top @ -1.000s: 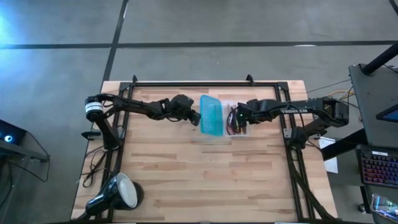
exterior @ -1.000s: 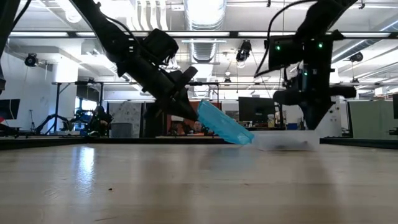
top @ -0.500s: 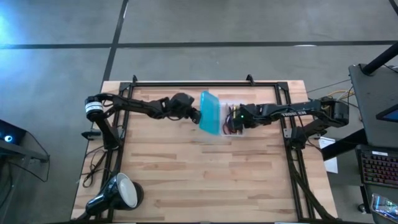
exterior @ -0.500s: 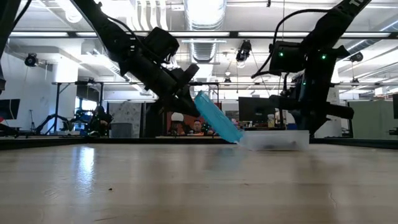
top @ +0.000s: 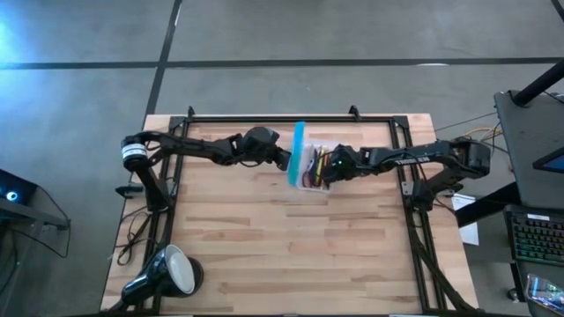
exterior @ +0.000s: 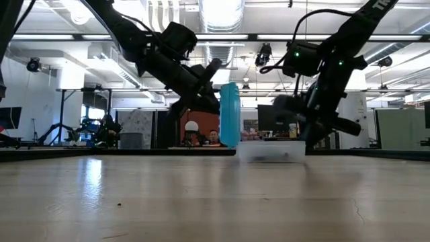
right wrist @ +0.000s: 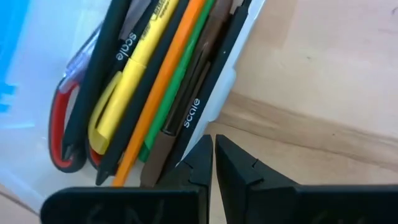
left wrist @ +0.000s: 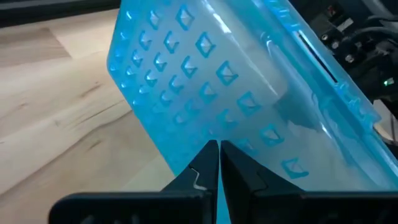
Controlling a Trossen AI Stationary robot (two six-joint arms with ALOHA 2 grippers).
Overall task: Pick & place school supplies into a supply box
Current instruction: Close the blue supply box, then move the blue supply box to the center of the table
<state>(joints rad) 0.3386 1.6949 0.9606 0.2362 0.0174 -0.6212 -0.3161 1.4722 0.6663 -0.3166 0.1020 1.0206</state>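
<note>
The supply box sits mid-table. Its clear tray [top: 314, 169] holds green, yellow, orange and dark pens [right wrist: 163, 74] and red-handled scissors [right wrist: 60, 134]. Its turquoise lid [top: 298, 154] stands upright on its hinged edge along the tray's left side, as the low view [exterior: 230, 114] also shows. My left gripper [top: 284, 161] is shut against the lid's outer face. My right gripper [top: 330, 168] is shut at the tray's right long wall. My left gripper presses its shut fingertips [left wrist: 208, 155] against the outer, patterned face of the lid [left wrist: 205, 121], near its middle. The fingers come from the table's left, slanting down. The lid stands about upright, its lower edge at the tray. My right gripper has its shut fingertips [right wrist: 202, 152] against the outside of the tray's right long wall [right wrist: 214, 115]. The fingers come steeply down from the table's right, across the tray's length. The tray rests flat on the table.
A black-and-white round lamp [top: 167, 273] lies at the near left corner. A black frame rail [top: 291, 117] runs along the far edge and rails run down both sides. Bare wood [top: 291, 238] spreads in front of the box.
My left gripper has gone toward the table's right and up, and the lid has swung from lying tilted open to standing upright. My right gripper has gone toward the table's left, and the tray with its pens has slid left along the table.
</note>
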